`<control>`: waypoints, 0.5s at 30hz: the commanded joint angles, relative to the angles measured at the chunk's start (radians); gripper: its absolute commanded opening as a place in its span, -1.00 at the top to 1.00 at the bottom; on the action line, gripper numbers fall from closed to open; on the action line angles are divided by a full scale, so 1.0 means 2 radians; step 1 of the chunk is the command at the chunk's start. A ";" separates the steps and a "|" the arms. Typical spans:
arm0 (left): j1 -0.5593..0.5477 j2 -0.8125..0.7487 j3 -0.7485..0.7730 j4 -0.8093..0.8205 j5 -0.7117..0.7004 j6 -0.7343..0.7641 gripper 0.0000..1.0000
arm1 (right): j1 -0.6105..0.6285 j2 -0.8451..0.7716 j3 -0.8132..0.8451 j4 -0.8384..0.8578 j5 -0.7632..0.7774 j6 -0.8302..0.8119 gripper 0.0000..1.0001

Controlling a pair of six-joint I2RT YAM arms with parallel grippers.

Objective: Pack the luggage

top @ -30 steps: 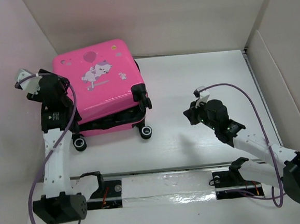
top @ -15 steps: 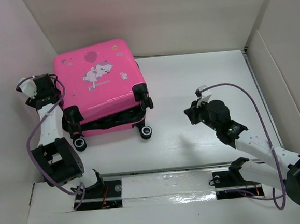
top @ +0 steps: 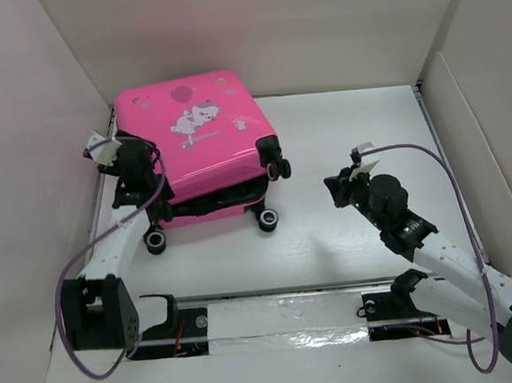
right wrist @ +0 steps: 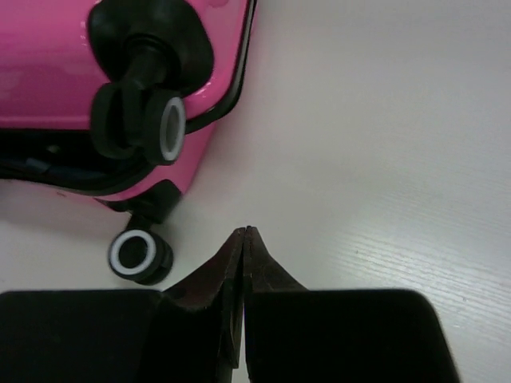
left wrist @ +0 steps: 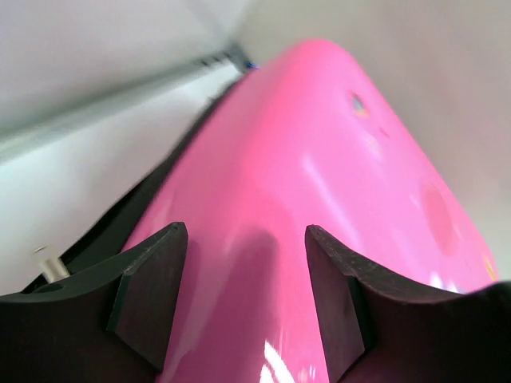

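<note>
The white table (top: 339, 123) fills the floor of a pale-walled enclosure. On its far left part, close to the back wall and the left wall, lies the luggage (top: 203, 133). It is a bright pink hard case lying flat with its sticker side up and turned a little askew. Its two shells are not fully together; a dark gap with black trim runs along the near edge.

The left arm (top: 118, 242) rises from its base at the near left and reaches to the left side of the case. The right arm (top: 438, 252) stretches from the near right toward the middle of the table, with a purple cable (top: 440, 164) looping over it.

The left gripper (left wrist: 243, 239) sits at the case's left edge with its claw standing fairly wide. In the wrist view the pink shell (left wrist: 319, 199) fills the space between and beyond the two dark fingers, though whether they touch it cannot be told. The right gripper (right wrist: 243, 239) hovers over bare table, well to the right of the case. Its claw is pinched together, tips meeting, with nothing between them.

Black wheels with pale hubs stick out at the case's near side – one at the left (top: 156, 241), one at the right (top: 268, 220). A third (top: 281, 167) sits higher, on the upper shell's corner.

On the lid are a cartoon animal sticker (top: 195, 119) and a balloon sticker (top: 180, 94).
</note>
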 commanded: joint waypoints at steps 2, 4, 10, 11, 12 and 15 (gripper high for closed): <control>-0.157 -0.009 -0.105 -0.067 0.127 -0.112 -0.12 | 0.004 -0.032 0.008 -0.013 0.052 0.002 0.86; -0.223 -0.015 -0.112 -0.064 0.115 -0.132 -0.12 | 0.004 -0.045 0.005 -0.020 0.065 0.004 0.83; -0.358 -0.073 -0.085 -0.103 0.015 -0.163 -0.18 | -0.007 -0.066 0.014 -0.056 0.090 0.013 0.34; -0.358 -0.087 -0.074 -0.109 0.003 -0.161 -0.21 | -0.007 -0.068 0.017 -0.064 0.094 0.014 0.28; -0.358 -0.100 -0.070 -0.107 -0.017 -0.151 -0.26 | -0.007 -0.075 0.016 -0.068 0.098 0.018 0.18; -0.344 -0.140 -0.045 -0.079 -0.053 -0.096 -0.45 | -0.018 -0.086 0.011 -0.085 0.116 0.026 0.06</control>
